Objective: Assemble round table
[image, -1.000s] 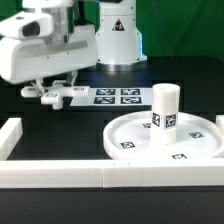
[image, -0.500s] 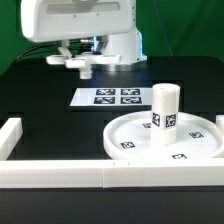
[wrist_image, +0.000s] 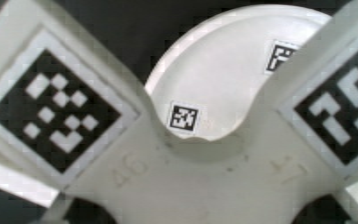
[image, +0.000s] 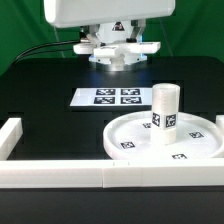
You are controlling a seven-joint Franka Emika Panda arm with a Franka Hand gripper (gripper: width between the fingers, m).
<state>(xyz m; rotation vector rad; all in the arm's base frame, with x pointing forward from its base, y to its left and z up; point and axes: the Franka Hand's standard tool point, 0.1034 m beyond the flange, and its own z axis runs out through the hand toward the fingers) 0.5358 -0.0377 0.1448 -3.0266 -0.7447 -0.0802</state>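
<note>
The large rimmed disc (image: 165,140) lies on the black table at the exterior view's right. The thick short cylinder (image: 164,110) stands upright on its centre. My gripper (image: 114,47) is high at the back, above the far side of the table. It is shut on the flat cross-shaped piece (image: 128,48) and holds it in the air. In the wrist view the cross-shaped piece (wrist_image: 194,170) fills most of the picture and my dark fingertips show at the bottom edge. Its tagged arms spread to both sides. Between them the disc (wrist_image: 220,70) shows below.
The marker board (image: 110,97) lies flat behind the disc. A long white wall bar (image: 110,176) runs along the front. A shorter bar (image: 10,135) stands at the exterior view's left. The arm's white body fills the top of the exterior view.
My gripper has moved up and toward the exterior view's right with the cross-shaped piece in it, from over the table's left to above its back middle. The disc and cylinder have not moved.
</note>
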